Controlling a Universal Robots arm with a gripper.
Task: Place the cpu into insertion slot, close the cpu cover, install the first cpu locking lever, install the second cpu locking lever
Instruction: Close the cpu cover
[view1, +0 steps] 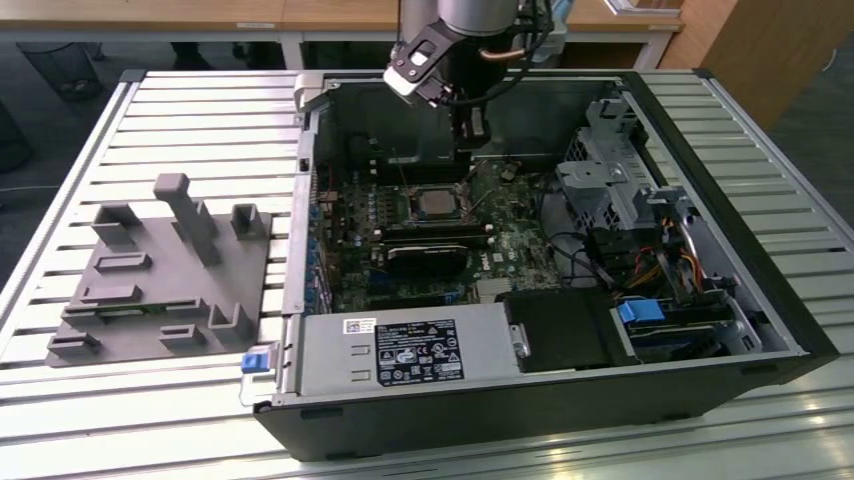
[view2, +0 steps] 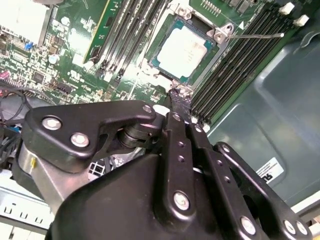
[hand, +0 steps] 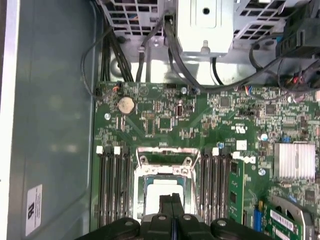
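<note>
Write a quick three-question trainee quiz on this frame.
1. True or false: the cpu sits in the insertion slot.
2. The hand is: A) wide open, B) shut, C) gripping a cable.
3. In the exterior view, on which side of the computer case does the grey fixture stand?
Key: 1 true; 2 B; 3 the exterior view's left.

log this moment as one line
cpu: seated in insertion slot | gripper: shut, tips by slot's edge, contact unclear
</note>
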